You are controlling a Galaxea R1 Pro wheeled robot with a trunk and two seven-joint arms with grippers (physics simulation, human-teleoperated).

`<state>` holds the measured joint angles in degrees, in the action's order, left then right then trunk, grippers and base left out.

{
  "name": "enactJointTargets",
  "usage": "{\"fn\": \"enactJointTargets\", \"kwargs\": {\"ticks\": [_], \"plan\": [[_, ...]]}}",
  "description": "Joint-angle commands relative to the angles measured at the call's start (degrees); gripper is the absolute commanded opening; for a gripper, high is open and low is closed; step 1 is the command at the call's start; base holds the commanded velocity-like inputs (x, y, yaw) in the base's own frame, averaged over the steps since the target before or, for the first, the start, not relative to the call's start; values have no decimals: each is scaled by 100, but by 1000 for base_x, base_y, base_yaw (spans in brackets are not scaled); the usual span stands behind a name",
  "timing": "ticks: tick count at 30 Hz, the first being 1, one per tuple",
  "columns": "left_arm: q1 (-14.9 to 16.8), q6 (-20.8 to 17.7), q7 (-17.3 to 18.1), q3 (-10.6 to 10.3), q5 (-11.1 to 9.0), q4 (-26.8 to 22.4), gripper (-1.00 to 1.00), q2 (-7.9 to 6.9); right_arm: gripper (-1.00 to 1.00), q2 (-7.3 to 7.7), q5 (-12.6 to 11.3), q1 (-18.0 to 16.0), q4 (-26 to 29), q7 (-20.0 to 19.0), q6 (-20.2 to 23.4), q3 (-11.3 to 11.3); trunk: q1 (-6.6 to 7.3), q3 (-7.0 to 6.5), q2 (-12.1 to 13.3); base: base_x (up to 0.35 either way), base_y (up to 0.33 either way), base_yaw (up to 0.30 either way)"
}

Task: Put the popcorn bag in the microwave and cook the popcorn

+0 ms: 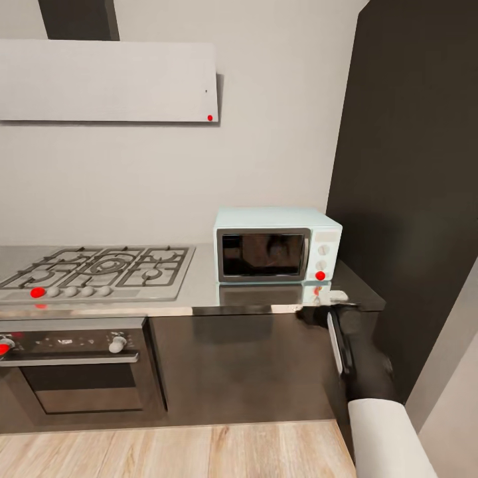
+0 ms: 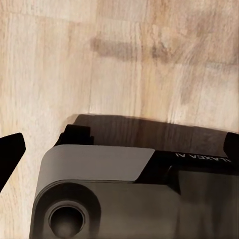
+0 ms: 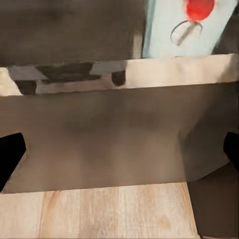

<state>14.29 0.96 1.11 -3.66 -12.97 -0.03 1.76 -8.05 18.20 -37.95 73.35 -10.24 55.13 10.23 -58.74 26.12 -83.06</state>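
- Microwave (image 1: pixel 277 245): pale blue box, right of centre in the head view, on the countertop (image 1: pixel 199 295). Dark glass door closed; white panel with knobs and a red marker on its right side. The right wrist view catches the panel's lower corner (image 3: pixel 186 27) with the red marker, above the counter's shiny edge.
- Bag: none to be seen on the stretch of countertop in view. Its bearing from either hand and the lie of its long axis cannot be told here.
- Hob (image 1: pixel 99 265): grey, with grates, in the left half of the countertop. Oven (image 1: pixel 73 365) below it, black, silver knob.
- Hood (image 1: pixel 106 79): pale slab, upper left of the frame. Dark tall panel (image 1: pixel 411 166) fills the right side.
- Right gripper (image 1: pixel 317 312): black, lower right of the head view, at the counter's front edge just below the microwave's panel corner. In the right wrist view two dark fingertips (image 3: pixel 10 157) stand at opposite frame edges, so the jaws are spread wide with nothing between them.
- Left gripper (image 2: pixel 122 149): in the left wrist view it points down over the wood floor (image 2: pixel 124 59) and the robot's own grey base (image 2: pixel 99 199). Fingertips sit far apart at the frame edges; wide open, empty.
- Nearer arm: the right one is much closer to the microwave. Judgement: the door would fall to that arm, but the bag must be found first.
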Motion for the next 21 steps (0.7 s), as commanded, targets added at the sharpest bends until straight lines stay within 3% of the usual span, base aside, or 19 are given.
{"fn": "enactJointTargets", "kwargs": {"ticks": [1,6,12,15,17,21], "plan": [[4,10,12,-39,-56,3,100,0,100,-4,70,-134,8,-57,97,15,0,7,-3,0,0,0],[4,10,12,-39,-56,3,100,-1,100,11,83,-905,13,-51,458,23,0,7,-3,0,0,0],[5,10,12,-39,-56,3,100,-4,100,148,82,-1157,40,-34,432,28,0,7,-3,0,0,0],[4,10,12,-39,-56,3,100,-5,100,246,23,-1168,45,-37,20,89,0,7,-3,0,0,0],[3,10,12,-39,-56,3,100,-6,100,262,-2,-1163,-14,-93,-642,214,0,7,-3,0,0,0],[3,10,12,-39,-56,3,100,-8,100,276,-20,-1153,-178,-142,-1438,560,0,7,-3,0,0,0]]}}
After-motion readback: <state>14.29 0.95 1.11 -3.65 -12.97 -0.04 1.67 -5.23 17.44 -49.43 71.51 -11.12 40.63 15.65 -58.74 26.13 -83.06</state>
